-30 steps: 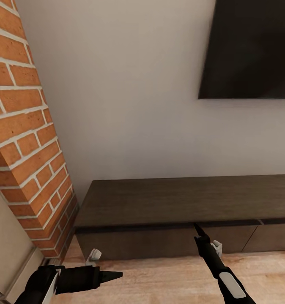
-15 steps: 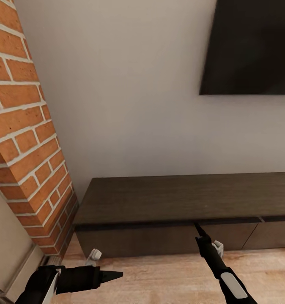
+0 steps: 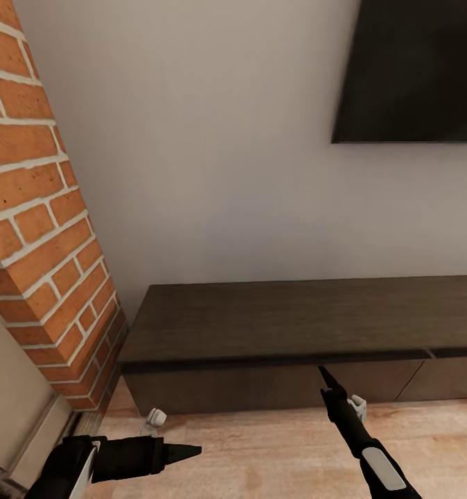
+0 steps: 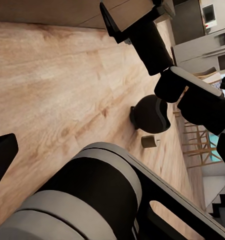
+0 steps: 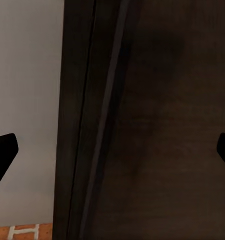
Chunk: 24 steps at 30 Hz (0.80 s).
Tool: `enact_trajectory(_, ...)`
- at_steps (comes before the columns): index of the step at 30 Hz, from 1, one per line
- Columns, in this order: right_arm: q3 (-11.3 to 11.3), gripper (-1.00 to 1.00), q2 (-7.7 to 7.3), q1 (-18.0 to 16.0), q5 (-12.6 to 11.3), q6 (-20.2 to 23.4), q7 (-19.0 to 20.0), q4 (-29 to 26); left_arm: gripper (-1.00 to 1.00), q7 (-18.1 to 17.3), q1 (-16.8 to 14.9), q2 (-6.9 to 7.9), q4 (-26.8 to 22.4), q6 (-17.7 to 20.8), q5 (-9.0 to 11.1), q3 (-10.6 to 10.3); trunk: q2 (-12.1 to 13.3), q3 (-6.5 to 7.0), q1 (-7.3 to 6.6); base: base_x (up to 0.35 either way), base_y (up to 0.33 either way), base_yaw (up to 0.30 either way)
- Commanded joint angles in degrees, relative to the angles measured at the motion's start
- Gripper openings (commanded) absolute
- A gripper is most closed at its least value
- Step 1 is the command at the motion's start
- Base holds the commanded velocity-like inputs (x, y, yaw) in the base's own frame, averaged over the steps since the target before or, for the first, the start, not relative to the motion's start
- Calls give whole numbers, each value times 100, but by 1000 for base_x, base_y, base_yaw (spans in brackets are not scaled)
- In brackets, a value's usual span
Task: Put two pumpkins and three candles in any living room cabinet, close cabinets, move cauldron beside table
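Head view, change: we are seeing the whole picture slide compared with a second ago. The cabinet [image 3: 296, 326] is sitting a little higher in the lower half of the frame and the dark screen [image 3: 413, 69] at upper right is climbing too, so the camera is moving, not the furniture.
Head view, meaning: we judge that we are settling in front of the cabinet; its fronts are all shut, so nothing is stowed from here yet.
Head view, left gripper [image 3: 188, 452]: it is pointing across the lower left of the frame, fingertips drawn to a point and carrying nothing we can see.
Head view, right gripper [image 3: 323, 374]: it is reaching up at lower centre toward the cabinet's front edge; we cannot tell from here how far it is spread.
Head view, room: a brick column [image 3: 39, 229] is filling the left side, a pale wall [image 3: 213, 152] is behind, and wood floor [image 3: 261, 450] is running along the bottom.
Left wrist view: the cauldron [image 4: 151, 114] is standing on the floor at centre right, a small dark cylinder [image 4: 149, 141] just beside it; a pale kitchen unit [image 4: 207, 45] is showing at upper right.
Right wrist view: the two dark fingertips [image 5: 2, 152] are sitting at opposite edges, wide apart and empty, facing the cabinet's dark wood.
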Motion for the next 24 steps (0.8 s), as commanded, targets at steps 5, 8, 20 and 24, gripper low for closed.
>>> enact_trajectory(5,-6,100,3,-3,-55,58,18,4,100,-6,-2,1,0,53,24,2,-2,-5,-1,0,0,0)
enact_trajectory(8,0,100,3,-3,-51,58,20,5,100,-1,-2,1,0,56,22,2,-2,-5,-1,57,0,0)
enact_trajectory(20,14,100,-4,-3,-45,58,26,1,100,3,-2,1,0,52,19,0,-2,-5,-1,51,0,0)
enact_trajectory(24,22,100,-5,-3,-35,58,27,0,100,3,-4,1,0,51,8,0,-2,-5,-1,102,0,0)
